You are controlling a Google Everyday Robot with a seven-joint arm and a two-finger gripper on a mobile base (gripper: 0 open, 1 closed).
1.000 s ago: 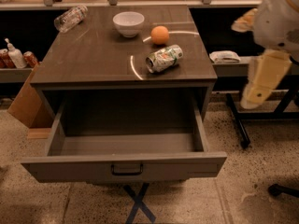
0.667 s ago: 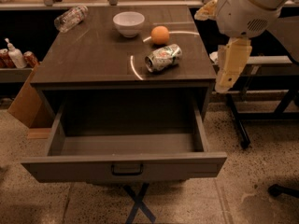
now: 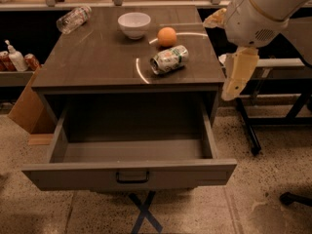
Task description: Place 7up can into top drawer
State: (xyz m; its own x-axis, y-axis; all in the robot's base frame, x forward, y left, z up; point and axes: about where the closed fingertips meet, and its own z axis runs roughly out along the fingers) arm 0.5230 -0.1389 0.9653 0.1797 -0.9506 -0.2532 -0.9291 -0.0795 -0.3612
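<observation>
The top drawer [image 3: 129, 172] stands open below-left of our hand [image 3: 232, 87], which hangs beside the table's [image 3: 92, 67] right edge; its fingers are apart. Left of the hand the 7up can [image 3: 168, 59] lies on its side near the orange [image 3: 166, 36]: we should grip across its body.

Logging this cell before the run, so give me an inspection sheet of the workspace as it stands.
Surface: cabinet top, dark wood grain with glare arcs.
Job's things: 7up can lies on its side on the cabinet top, right of centre; top drawer pulled open, nothing inside.
Clutter: orange, white bowl, clear plastic bottle on its side at the back left.
Grippers: gripper hangs beyond the cabinet's right edge, apart from the can.
Cables: black cord on the counter behind, at the back left.
Surroundings: cardboard box, pump bottle, red cans at left; blue tape cross on the floor.
</observation>
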